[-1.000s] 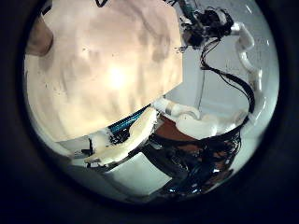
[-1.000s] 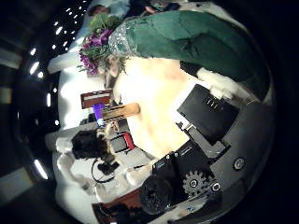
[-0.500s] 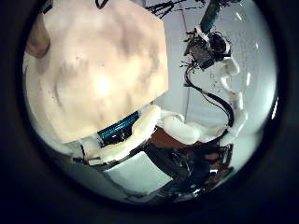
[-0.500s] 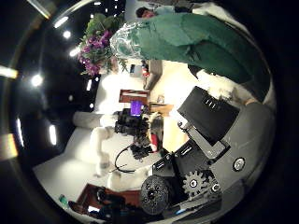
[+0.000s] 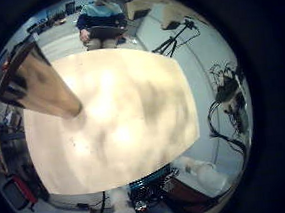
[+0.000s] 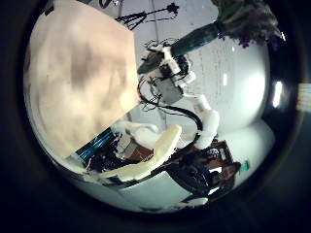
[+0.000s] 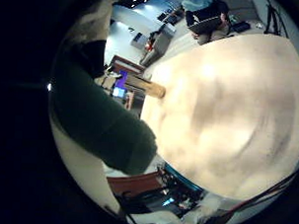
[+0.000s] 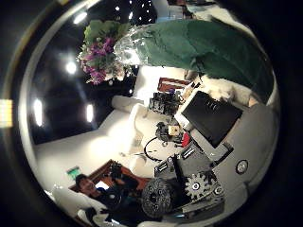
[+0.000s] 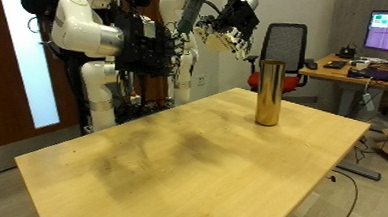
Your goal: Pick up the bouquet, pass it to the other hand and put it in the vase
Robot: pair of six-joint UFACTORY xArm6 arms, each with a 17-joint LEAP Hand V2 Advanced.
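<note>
Bouquet (image 9: 189,13) was up in the air over the far edge of the table (image 9: 178,158), left of the vase (image 9: 268,91) and well above its rim. Right hand (image 6: 167,66) had it, fingers wrapped round the green wrap, grip low on the stem end. Flowers (image 8: 104,52) stuck out clear of the hand. In the outside view the wrap ran on a slant, stem end down and left, blooms up toward the top edge. The black hand (image 9: 231,25) just right of it was the left hand. Left hand (image 6: 146,160) held nothing: the fingers that showed looked straight and relaxed. Its palm faced mostly down onto the bare tabletop. The vase stood upright and empty near the far right edge, off to 1 side of that palm. Key relation for the handover: the bouquet lay off the thumb side of the left palm, well apart, not in front of it. I'd judge the left hand needs to turn its palm toward the wrap and close the gap. Free length for a 2nd grip looked to be on the wrap between the right hand's fingers and the blooms. Vase was nearer the bouquet's side than the near edge, so a short carry after the swap.
</note>
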